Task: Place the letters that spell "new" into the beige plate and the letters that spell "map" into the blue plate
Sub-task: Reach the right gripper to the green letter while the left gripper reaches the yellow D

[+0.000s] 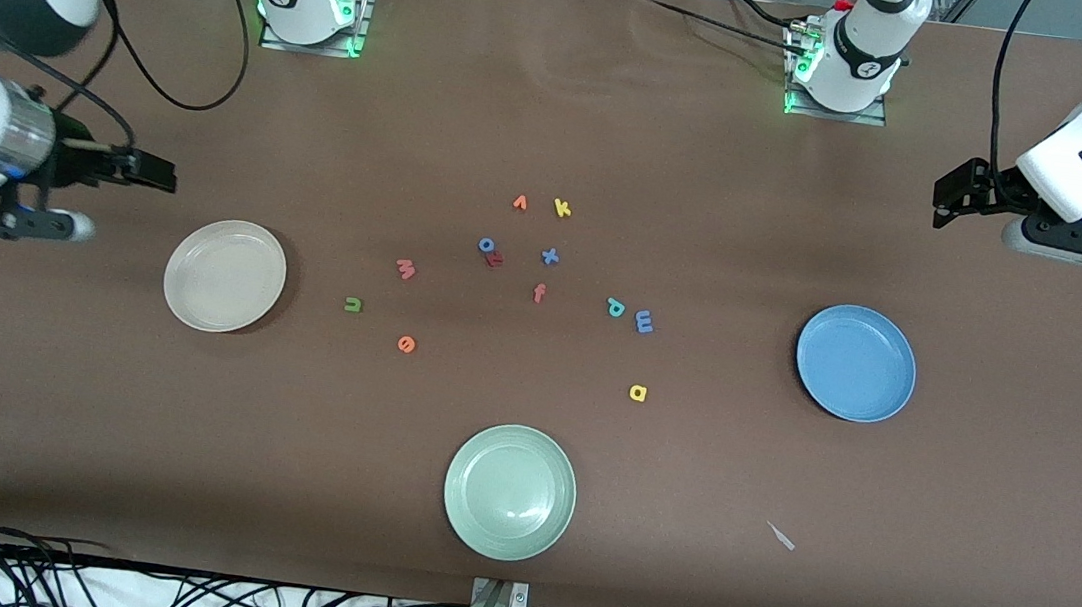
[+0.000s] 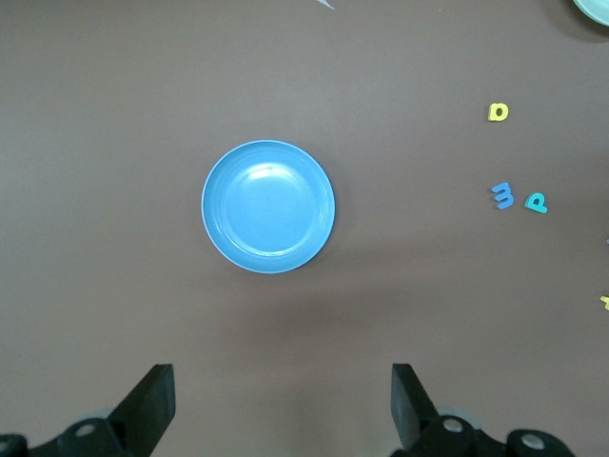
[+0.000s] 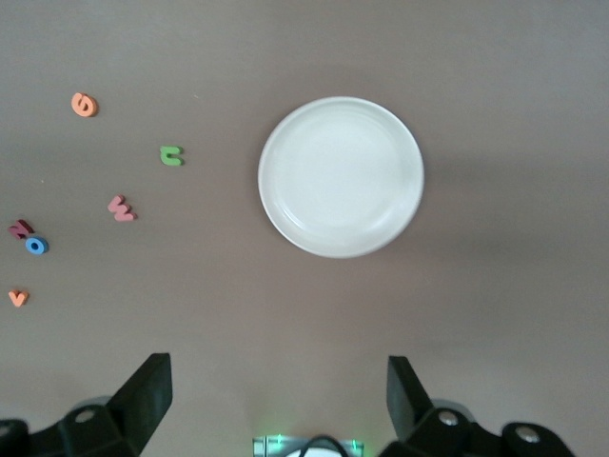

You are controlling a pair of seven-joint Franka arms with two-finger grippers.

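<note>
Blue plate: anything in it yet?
Empty. The blue plate shows only bare glaze; m, a and p lie on the table.

Even, bright overhead light, all views sharp. Soft short shadows beside the plates on the worktop [image 1: 560, 125]; mild glare on the blue plate [image 2: 268, 207]. Green base lights glow.

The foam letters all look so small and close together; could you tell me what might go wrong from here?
The blue m lies right beside the teal p, so a gripper reaching for one may knock the other. The yellow k could be mistaken for the yellow a. The pale green plate could be mistaken for a target.
</note>
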